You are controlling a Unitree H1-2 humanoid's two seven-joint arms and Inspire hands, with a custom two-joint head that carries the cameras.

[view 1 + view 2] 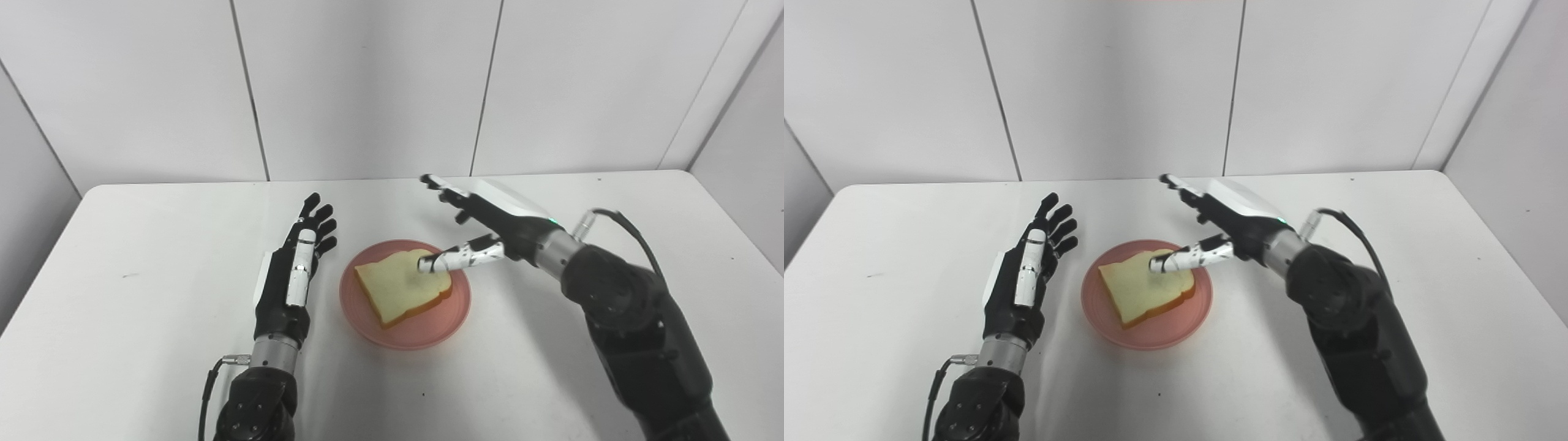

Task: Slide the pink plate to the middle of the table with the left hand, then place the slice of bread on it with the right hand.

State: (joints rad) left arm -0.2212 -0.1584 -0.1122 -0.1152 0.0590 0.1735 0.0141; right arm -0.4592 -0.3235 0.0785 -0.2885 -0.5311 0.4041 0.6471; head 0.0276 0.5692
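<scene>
A pink plate (422, 331) sits near the middle of the white table (122, 343). The slice of bread (398, 288) lies flat on it, pale face up, its brown crust along the near edge. My right hand (481, 229) hovers over the plate's far right rim, open, fingers spread, with its thumb reaching over the bread's right part; I cannot tell whether the thumb touches. My left hand (294, 269) is just left of the plate, open, fingers straight and pointing away from me, apart from the rim.
White wall panels (367, 86) close off the table's far edge and right side. A black cable (631, 229) loops off my right wrist. Bare tabletop lies to the far left and far right.
</scene>
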